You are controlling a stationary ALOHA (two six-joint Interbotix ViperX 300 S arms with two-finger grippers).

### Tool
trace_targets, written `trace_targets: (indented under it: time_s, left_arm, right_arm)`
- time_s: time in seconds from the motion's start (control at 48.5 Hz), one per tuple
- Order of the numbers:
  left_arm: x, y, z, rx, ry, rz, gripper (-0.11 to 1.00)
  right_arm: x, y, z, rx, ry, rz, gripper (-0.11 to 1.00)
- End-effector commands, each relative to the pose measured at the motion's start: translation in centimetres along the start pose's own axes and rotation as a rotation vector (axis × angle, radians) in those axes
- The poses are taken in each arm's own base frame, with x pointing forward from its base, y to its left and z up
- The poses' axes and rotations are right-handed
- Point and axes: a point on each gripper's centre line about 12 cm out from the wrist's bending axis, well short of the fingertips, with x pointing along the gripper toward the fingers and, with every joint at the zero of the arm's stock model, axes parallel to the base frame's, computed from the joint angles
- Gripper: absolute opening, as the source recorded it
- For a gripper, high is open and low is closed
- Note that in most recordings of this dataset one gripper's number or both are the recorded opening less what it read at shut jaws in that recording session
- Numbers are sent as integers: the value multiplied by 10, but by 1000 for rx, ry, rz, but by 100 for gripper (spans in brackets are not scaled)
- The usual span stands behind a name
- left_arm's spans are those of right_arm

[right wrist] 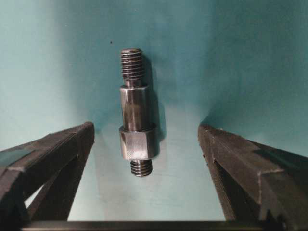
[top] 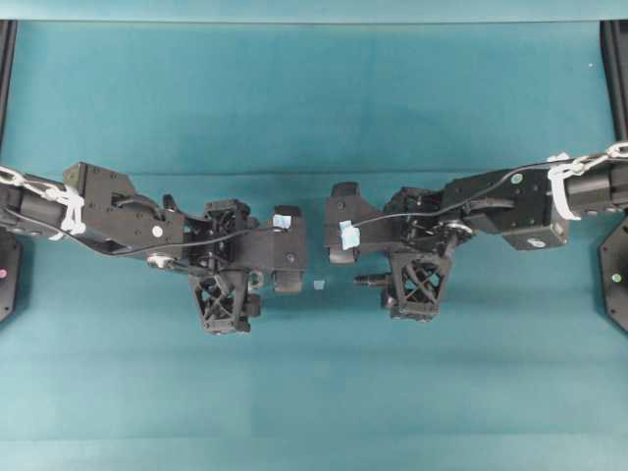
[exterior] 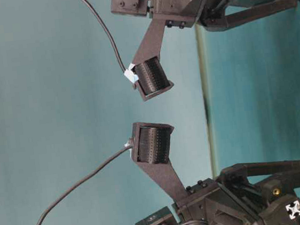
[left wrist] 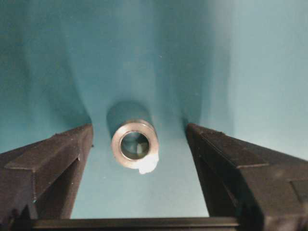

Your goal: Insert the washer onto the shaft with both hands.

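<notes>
Washer (left wrist: 134, 146) sits loose between wide left jaws; an off-centre close could flick it away. Shaft (right wrist: 136, 125) could roll between wide right jaws.

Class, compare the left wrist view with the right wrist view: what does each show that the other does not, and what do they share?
Only the left wrist view shows the washer, lying between the open left gripper fingers with a white speck at its rim. Only the right wrist view shows the shaft, threaded at both ends, lying untouched between the open right gripper fingers. Both show black fingers over a teal surface.
</notes>
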Motion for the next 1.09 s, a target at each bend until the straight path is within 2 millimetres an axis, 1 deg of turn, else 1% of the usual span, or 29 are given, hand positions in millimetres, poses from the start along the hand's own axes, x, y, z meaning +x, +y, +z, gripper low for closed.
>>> trace_targets:
  time_s: [0.0,0.33,0.433,0.495,0.556,0.721,0.783,0.804,0.865,1.072]
  left_arm:
    - [-2,0,3,0,-18,0,84]
    - [-2,0,4,1,-20,0,82]
    - [-2,0,4,1,-20,0,81]
    - [-3,0,4,3,-21,1,78]
    - [-3,0,3,4,-20,0,73]
    - [-3,0,3,3,-18,0,48]
    - [-2,0,2,6,-17,1,38]
    - [-3,-1,2,6,-18,0,37]
    - [-2,0,1,9,-14,0,36]
    - [-4,-1,-4,15,-8,-1,36]
  right_arm:
    - [6,10,-2,-27,16,8,86]
    - [6,10,-3,-28,19,9,86]
    - [6,11,-4,-27,29,12,83]
    - [6,11,-4,-28,34,13,79]
    - [6,11,-4,-30,32,13,69]
    - [6,11,-4,-27,34,13,48]
    - [6,11,-4,-25,32,13,44]
    - [6,11,-4,-25,32,13,43]
    - [6,11,-4,-27,31,13,40]
    - [6,11,-5,-28,40,13,36]
